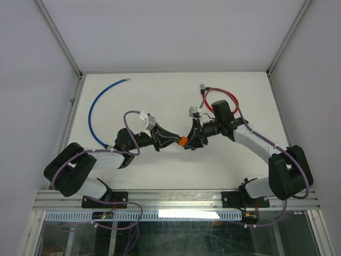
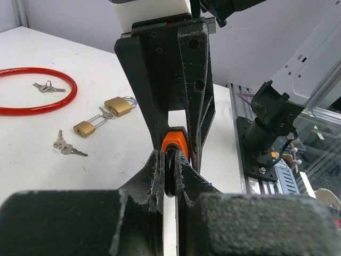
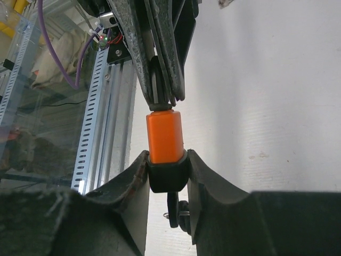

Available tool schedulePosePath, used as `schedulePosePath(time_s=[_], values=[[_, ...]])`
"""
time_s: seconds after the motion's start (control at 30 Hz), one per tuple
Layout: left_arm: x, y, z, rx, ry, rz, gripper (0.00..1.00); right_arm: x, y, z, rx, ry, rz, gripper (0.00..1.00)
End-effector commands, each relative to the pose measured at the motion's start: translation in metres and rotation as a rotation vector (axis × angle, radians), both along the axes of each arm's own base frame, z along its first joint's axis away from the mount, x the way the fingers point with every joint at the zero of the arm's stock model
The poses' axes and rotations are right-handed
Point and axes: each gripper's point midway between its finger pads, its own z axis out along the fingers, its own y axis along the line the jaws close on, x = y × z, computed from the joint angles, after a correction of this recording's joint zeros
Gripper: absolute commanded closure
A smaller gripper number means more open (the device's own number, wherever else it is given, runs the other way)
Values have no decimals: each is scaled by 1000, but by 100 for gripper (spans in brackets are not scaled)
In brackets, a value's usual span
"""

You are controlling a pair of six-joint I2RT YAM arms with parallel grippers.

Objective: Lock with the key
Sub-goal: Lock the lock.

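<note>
One blue cable is laid left on the desk. One orange padlock is clamped at mid-desk between the left fingers, closed on the black head of its key, and the right fingers. Two brass padlocks and three key bunches are seen by one red cable.

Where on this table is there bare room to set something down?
Free: the back of the table between the blue cable and the red cable, and the near strip between the arm bases. Crowded: the centre, where left hand and right hand meet at the orange lock, and beside the red cable, with padlocks and keys.
</note>
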Motion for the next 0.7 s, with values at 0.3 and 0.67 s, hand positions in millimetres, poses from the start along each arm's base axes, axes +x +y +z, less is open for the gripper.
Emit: schedulePosePath(time_s=[0.3,0.67], values=[[-42,-38,-46,128,-1,-215,100,1,21,42,238,-244,84,100],[-63,-43,-75,158,51,-295,100,-14,26,38,251,-257,121,100]])
